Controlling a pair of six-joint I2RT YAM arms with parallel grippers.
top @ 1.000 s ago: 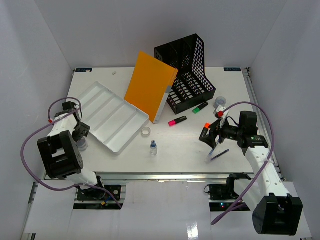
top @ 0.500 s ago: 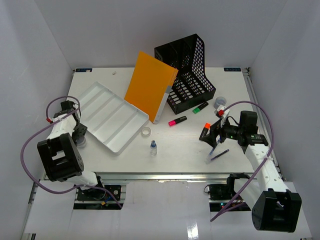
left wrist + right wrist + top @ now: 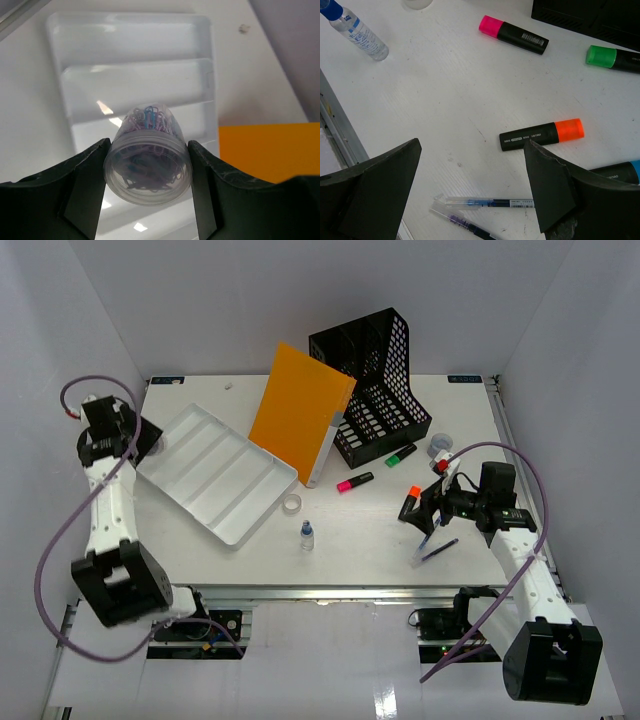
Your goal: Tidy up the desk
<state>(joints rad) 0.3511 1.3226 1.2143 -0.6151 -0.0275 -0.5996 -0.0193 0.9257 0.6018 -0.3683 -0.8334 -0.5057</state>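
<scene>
A: Fingers [image 3: 85, 190] on the left gripper [image 3: 148, 146]?
B: Drawn partway in and clamped on a clear jar of paper clips [image 3: 147, 167], one pad each side; held above the white tray [image 3: 135, 80], upper left in the top view.
A: And the right gripper [image 3: 470, 145]?
B: Spread wide, holding nothing — poised over the orange highlighter [image 3: 542, 135], right of centre on the desk [image 3: 360, 530].
A: Counts, please.
B: Four highlighters: the orange one, a pink highlighter [image 3: 512, 35], a green highlighter [image 3: 612, 57] and a blue highlighter [image 3: 634, 166] cut by the frame's right edge. Two pens [image 3: 490, 202] [image 3: 465, 227]. One small bottle [image 3: 357, 32], one tape roll [image 3: 291, 503], one orange folder [image 3: 300, 415], one black file rack [image 3: 385, 390], one tray. Two clear jars, counting a second jar [image 3: 440, 447] beside the rack.
A: Changed from a second ago?
B: Only on the left. Left arm [image 3: 105, 500] up from the lower left to the upper left, fingers narrower than before, jar lifted off the desk from beside the tray's lower corner. Right arm [image 3: 520, 550] and its jaws much as they were.
A: Lie of the desk?
B: Across the middle of the top view, long axis running left to right, metal rail [image 3: 330, 590] along its bottom edge — next to the arm bases.
</scene>
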